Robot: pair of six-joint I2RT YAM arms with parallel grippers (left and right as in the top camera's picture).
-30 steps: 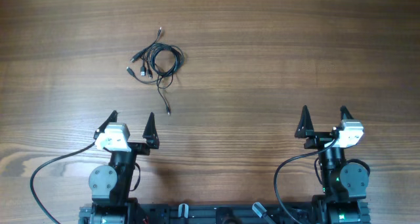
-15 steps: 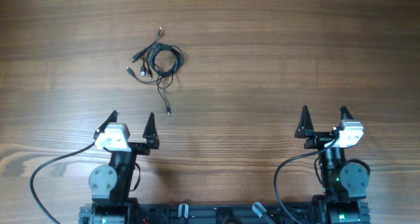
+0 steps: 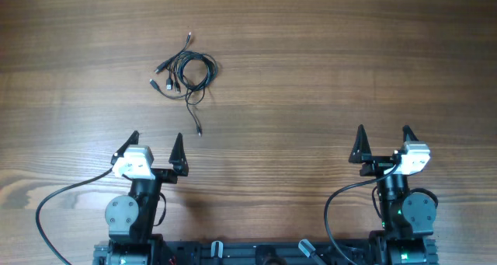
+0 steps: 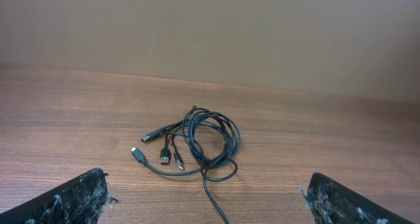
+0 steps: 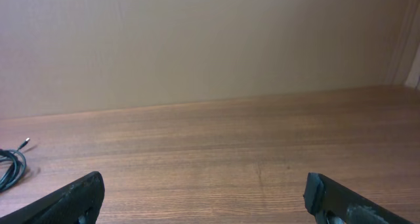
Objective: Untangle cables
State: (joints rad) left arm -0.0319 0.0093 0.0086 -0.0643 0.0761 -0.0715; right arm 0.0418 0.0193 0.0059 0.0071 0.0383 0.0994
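The cables [image 3: 186, 72] lie as a small tangled bundle of thin black cords on the wooden table [image 3: 326, 71], left of centre. Several plug ends stick out to the left, and one tail runs toward me. In the left wrist view the cables [image 4: 197, 142] sit straight ahead, beyond the fingertips. My left gripper [image 3: 156, 141] is open, near the front edge, well short of the bundle. My right gripper [image 3: 383, 133] is open too, far to the right, with nothing between its fingers. The right wrist view catches only a bit of the cables [image 5: 12, 166] at its left edge.
Thick black wires [image 3: 58, 203] run from the arm bases at the table's front edge. A plain beige wall [image 4: 210, 33] stands behind the table's far edge.
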